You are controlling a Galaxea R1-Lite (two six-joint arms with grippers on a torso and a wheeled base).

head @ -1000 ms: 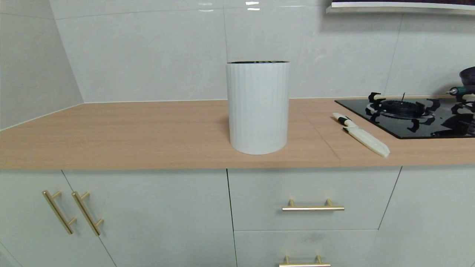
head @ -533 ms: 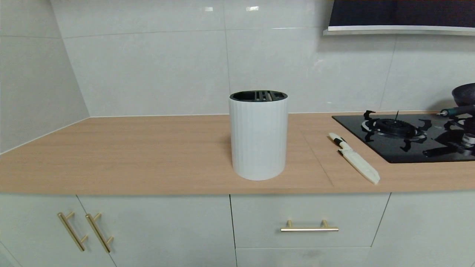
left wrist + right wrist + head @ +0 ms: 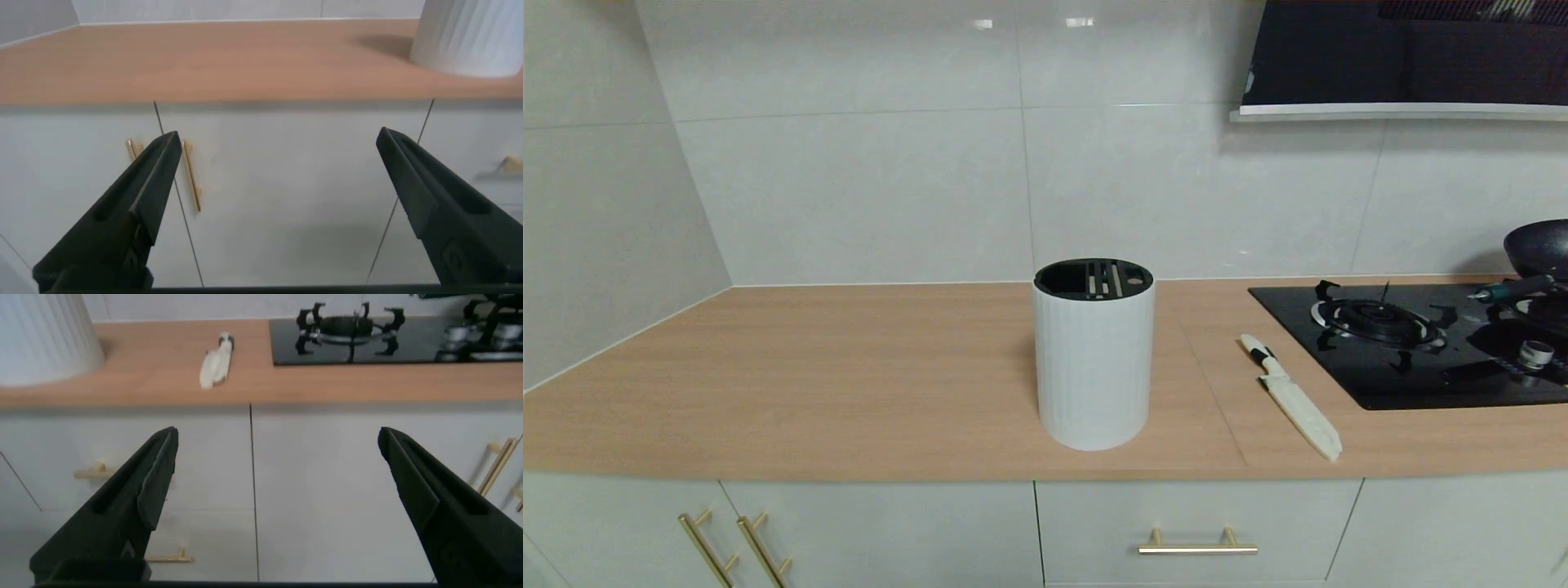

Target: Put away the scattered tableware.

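Wooden worktop (image 3: 849, 384) runs along a tiled wall, above pale cabinet fronts (image 3: 286, 188) with gold handles (image 3: 192, 175). You have the left pincer (image 3: 278, 212) level with those cabinet fronts, below the worktop edge, spread wide with nothing in it. You have the right pincer (image 3: 274, 506) at the same low level, also wide and holding nothing. Locate the knife (image 3: 216, 363) flat on the worktop, above and beyond the right pincer, well apart from it, blade tip toward the front edge. Locate the white ribbed holder (image 3: 1094, 367) upright on the worktop, above and beyond both pincers. The knife lies between the holder and the black hob (image 3: 1405, 351), touching neither. A dark pan (image 3: 1539, 245) sits on the hob.
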